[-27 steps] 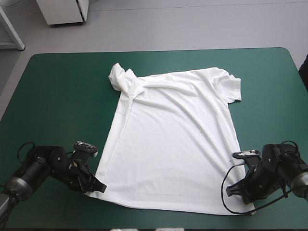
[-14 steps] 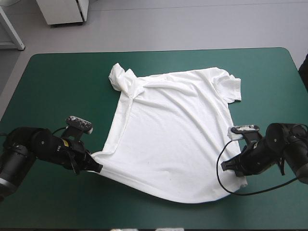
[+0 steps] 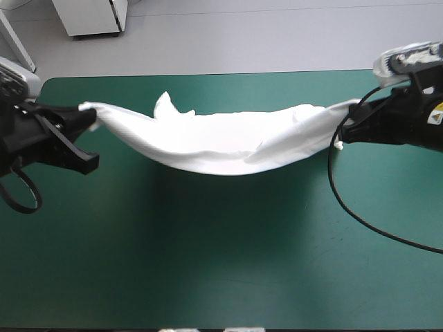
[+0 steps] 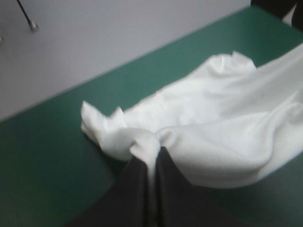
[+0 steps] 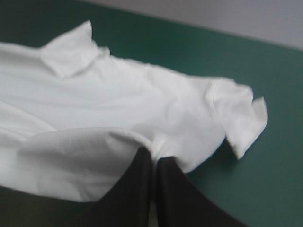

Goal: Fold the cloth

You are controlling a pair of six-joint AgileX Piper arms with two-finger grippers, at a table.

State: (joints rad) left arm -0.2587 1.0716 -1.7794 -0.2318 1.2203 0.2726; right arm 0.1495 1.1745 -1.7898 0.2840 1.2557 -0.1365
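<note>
Two corners of the T-shirt [image 3: 214, 142] are pinched, one in the left pincer [image 3: 88, 114], one in the right pincer [image 3: 345, 130]; it sags between them, far part resting on the bench [image 3: 208, 263]

Bright light, seemingly overhead; soft shadows

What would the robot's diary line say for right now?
T-shirt: near edge lifted, sagging, far edge on table | left gripper: shut on one corner | right gripper: shut on other corner
</note>
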